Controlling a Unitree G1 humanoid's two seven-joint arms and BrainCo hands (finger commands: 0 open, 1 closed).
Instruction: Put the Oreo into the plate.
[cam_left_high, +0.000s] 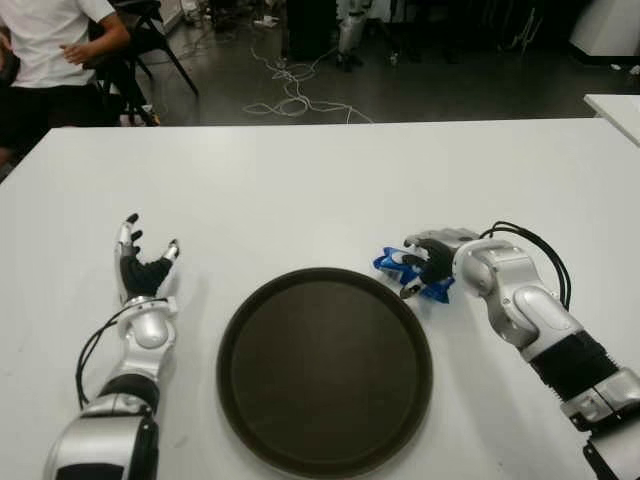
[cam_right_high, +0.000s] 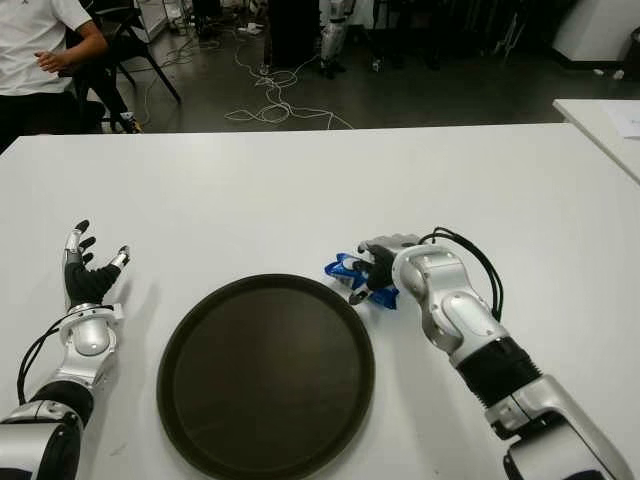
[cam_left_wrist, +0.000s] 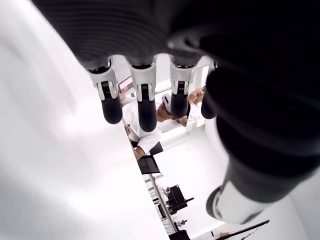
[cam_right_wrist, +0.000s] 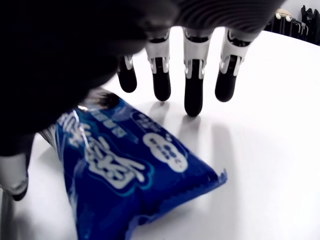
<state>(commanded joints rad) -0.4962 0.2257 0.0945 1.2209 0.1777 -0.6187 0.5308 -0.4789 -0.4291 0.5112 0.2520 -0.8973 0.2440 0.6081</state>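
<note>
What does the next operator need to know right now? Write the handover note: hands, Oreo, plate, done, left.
Right hand: over the blue Oreo packet on the white table, just off the plate's right rim; fingers extended around it, not yet closed.
Left hand: idle, fingers spread, holding nothing, left of the plate.
Plate: dark, round, holds nothing, front centre.
Done: the right hand has reached the packet.
Left: close on the packet, lift it, carry it over the rim, set it in the plate.
</note>
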